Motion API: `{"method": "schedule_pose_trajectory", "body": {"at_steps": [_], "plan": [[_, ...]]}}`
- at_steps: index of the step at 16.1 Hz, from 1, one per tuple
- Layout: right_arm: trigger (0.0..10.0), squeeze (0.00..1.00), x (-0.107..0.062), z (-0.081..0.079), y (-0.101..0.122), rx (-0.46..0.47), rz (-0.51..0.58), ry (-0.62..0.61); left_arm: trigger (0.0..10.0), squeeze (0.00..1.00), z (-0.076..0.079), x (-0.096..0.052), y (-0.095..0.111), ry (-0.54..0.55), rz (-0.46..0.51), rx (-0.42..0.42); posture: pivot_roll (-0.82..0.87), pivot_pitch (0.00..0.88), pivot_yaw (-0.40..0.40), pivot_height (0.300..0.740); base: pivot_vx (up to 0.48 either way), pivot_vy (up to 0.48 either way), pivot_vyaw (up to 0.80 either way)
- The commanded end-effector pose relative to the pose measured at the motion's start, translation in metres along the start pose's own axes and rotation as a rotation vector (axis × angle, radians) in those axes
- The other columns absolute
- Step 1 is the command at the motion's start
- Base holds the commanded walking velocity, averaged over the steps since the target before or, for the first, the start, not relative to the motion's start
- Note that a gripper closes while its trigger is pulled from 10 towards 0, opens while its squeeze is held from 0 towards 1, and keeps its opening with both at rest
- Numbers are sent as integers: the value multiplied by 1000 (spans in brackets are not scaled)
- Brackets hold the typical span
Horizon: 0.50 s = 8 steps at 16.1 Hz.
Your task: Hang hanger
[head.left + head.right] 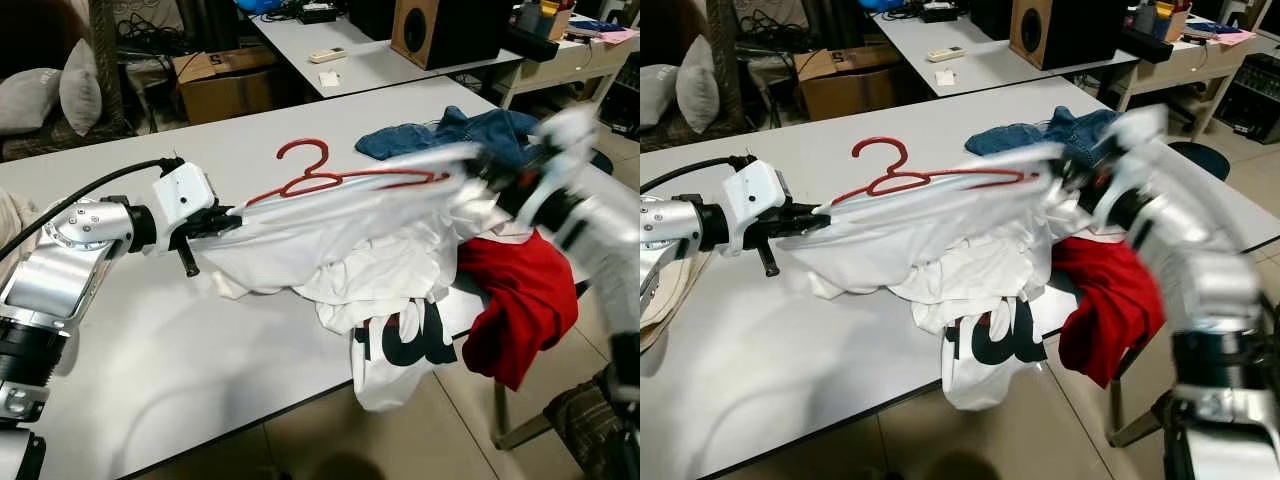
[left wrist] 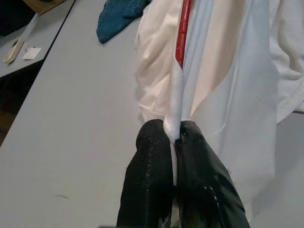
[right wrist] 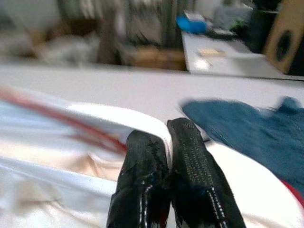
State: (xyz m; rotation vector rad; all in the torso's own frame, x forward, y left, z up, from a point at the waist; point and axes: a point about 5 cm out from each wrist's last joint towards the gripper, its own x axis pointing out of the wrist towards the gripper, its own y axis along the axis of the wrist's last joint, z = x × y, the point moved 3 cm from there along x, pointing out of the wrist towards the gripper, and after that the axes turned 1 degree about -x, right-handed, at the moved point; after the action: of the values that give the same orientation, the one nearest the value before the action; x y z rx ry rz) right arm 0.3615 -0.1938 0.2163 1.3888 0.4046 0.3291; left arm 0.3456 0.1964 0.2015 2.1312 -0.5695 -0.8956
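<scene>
The red hanger (image 1: 340,178) lies inside the white shirt (image 1: 330,225) over the table (image 1: 150,340). The left gripper (image 2: 174,137) pinches its nine o'clock end, the right gripper (image 3: 167,135) pinches the shirt at three o'clock.

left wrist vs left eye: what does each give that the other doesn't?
Left wrist view: close-up of the left gripper shut on the white shirt's edge wrapped over the red hanger arm.

Left eye view: the hanger's hook, the blurred right gripper at the shirt's far end, a red garment draped off the table, a speaker.

Both: shirt, hanger, blue denim garment, grey table.
</scene>
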Motion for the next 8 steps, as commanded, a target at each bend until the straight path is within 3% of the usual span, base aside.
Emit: {"method": "schedule_pose_trajectory", "body": {"at_steps": [1,3,5,8], "plan": [[0,0,2,-5,9,-129,10,-35,0,0,-10,-3,5,47,-4,10,25,0,81,740,0,0,0],[0,0,15,-27,6,-166,24,-3,0,0,-12,0,19,47,45,31,30,0,84,740,0,0,0],[0,0,24,-36,4,-242,34,-25,0,0,-13,2,26,53,80,29,30,0,84,740,0,0,0],[0,0,36,-56,24,-250,155,-39,0,0,-2,8,25,-9,69,44,36,0,86,740,0,0,0]]}}
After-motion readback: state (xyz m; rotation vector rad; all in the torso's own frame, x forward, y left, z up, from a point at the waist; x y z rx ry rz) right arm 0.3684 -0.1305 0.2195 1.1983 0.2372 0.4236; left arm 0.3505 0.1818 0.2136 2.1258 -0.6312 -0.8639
